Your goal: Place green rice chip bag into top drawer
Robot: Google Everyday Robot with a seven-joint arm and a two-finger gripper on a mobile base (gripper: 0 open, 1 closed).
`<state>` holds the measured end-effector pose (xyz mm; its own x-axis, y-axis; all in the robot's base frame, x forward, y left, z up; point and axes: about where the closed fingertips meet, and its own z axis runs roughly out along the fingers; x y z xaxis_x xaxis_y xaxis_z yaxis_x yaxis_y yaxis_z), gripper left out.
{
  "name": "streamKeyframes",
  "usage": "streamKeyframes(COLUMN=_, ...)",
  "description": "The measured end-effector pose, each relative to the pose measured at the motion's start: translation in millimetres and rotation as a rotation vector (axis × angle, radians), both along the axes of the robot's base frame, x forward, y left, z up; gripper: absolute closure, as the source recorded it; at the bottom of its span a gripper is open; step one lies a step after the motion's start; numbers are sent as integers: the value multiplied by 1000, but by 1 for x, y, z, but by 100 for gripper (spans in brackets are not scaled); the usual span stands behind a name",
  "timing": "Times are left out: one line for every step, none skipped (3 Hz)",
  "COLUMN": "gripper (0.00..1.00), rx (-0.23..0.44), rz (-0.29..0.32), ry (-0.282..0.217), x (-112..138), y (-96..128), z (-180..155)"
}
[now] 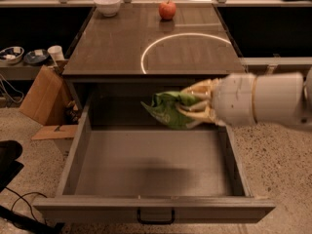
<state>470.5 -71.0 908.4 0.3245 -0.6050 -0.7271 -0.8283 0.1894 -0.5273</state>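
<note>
The pale two-finger end effector (189,107) reaches in from the right and hangs over the far part of the wide, deep grey top drawer (146,172), which stands pulled open toward the near side. Its yellowish fingers (195,115) are closed around the right end of the small, crinkly green rice chip bag (165,109). The bag is therefore in the air, above the flat bottom of the drawer and not touching it, just on the near side of the front edge of the grey-brown bench (112,48). The free left end of the bag sticks out past the fingers.

I judge that the bag is very light and soft. Its thin film folds and crumples under the fingers, and it is probably a little slippery, while the chips inside can break. So a gentle squeeze across the body of the bag, as here, seems better than a hard one or a pinch on a thin corner, which could slide out. Because it is so light, it should drop flat and stay where it lands; it will not roll.

The round red apple (167,9) and the white bowl (107,5) stand at the far end of the bench, well apart from the bag
</note>
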Motion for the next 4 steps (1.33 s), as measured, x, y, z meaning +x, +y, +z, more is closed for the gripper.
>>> streamKeyframes(gripper=100, rx=217, rz=18, ry=88, x=5, y=6, z=-61)
streamKeyframes(gripper=75, rx=296, rz=24, ry=132, x=13, y=2, z=-92)
streamKeyframes(gripper=52, rx=296, rz=24, ry=132, x=13, y=2, z=-92)
streamKeyframes(gripper=20, rx=296, rz=24, ry=132, x=13, y=2, z=-92)
